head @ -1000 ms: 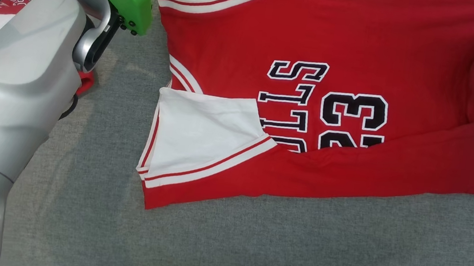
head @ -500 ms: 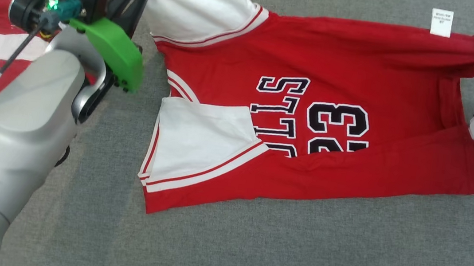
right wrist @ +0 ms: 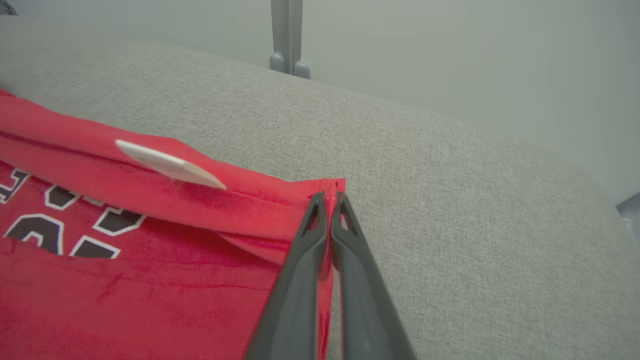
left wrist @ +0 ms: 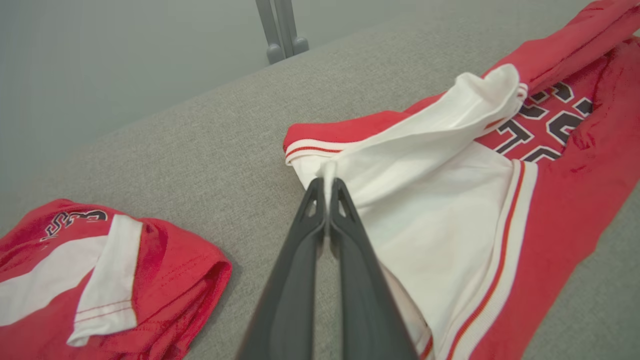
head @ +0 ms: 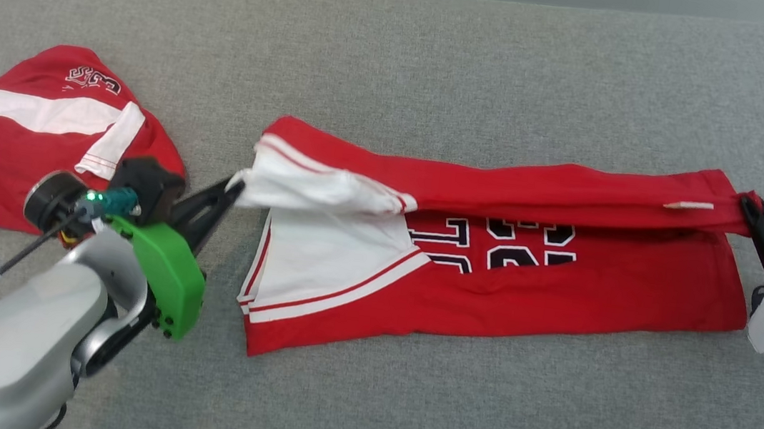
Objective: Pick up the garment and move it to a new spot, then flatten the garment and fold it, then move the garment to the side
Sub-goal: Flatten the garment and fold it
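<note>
The garment (head: 560, 292) is a red jersey with white sleeves and black lettering, lying across the grey table. Its far edge is lifted and carried over toward me, partly covering the lettering. My left gripper (head: 236, 183) is shut on the white sleeve end (left wrist: 327, 172) at the garment's left. At the right end, my right gripper (head: 746, 203) is shut on the red hem corner (right wrist: 330, 192). A white label (right wrist: 167, 164) sticks out of the lifted edge near that corner.
A second red and white garment (head: 32, 131) lies bunched at the table's left, close beside my left arm. The grey table (head: 439, 408) has bare cloth in front and behind the jersey. Its far edge and a grey post (right wrist: 286, 35) lie beyond.
The camera has tilted up, so the table's far edge now shows. Both grippers have lifted the garment's far edge and brought it over toward the near side, hiding the upper half of the lettering.
</note>
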{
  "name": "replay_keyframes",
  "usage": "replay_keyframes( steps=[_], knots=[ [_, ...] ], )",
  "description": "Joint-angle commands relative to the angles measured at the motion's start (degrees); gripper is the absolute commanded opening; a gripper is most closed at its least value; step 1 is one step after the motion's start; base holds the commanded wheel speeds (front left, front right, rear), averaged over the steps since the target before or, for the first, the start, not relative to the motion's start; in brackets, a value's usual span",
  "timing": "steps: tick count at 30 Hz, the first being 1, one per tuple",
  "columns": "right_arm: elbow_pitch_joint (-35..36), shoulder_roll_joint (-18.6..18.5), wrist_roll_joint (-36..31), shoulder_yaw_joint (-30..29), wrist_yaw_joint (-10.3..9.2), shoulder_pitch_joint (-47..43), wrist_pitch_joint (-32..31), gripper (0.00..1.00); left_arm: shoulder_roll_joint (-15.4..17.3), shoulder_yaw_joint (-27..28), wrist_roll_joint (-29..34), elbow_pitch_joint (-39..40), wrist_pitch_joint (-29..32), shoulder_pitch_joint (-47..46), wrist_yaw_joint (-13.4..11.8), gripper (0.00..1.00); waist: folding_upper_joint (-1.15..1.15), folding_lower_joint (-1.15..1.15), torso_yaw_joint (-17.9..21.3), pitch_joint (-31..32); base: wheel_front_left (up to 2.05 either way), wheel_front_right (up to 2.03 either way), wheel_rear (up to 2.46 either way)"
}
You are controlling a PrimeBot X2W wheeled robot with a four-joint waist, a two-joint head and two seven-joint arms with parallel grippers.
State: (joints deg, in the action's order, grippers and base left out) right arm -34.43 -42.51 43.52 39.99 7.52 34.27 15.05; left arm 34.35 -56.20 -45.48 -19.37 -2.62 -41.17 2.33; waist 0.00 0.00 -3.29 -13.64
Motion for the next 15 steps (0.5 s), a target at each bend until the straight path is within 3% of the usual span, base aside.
replay_keyframes(
  steps=[1, 9, 15],
  knots=[
    [0.3, -0.8, 1.1, 1.0, -0.06, -1.2, 0.2, 0.00, 1.8, -0.7, -0.4, 2.6, 1.6, 2.2, -0.5, 0.00, 0.00, 0.00, -0.2, 0.8, 0.00, 0.00, 0.00],
    [2.5, -4.9, 6.9, 8.0, -0.06, -2.4, -1.2, 0.00, 7.0, -4.1, -3.1, 14.5, 9.3, 8.3, -1.6, 0.00, 0.00, 0.00, 0.3, 1.7, 0.00, 0.00, 0.00],
    [3.9, -6.6, 11.3, 12.1, -0.06, -0.6, -3.8, 0.00, 8.7, -4.7, -4.5, 17.0, 11.9, 10.3, -3.0, 0.00, 0.00, 0.00, 1.3, 1.4, 0.00, 0.00, 0.00]
  ],
)
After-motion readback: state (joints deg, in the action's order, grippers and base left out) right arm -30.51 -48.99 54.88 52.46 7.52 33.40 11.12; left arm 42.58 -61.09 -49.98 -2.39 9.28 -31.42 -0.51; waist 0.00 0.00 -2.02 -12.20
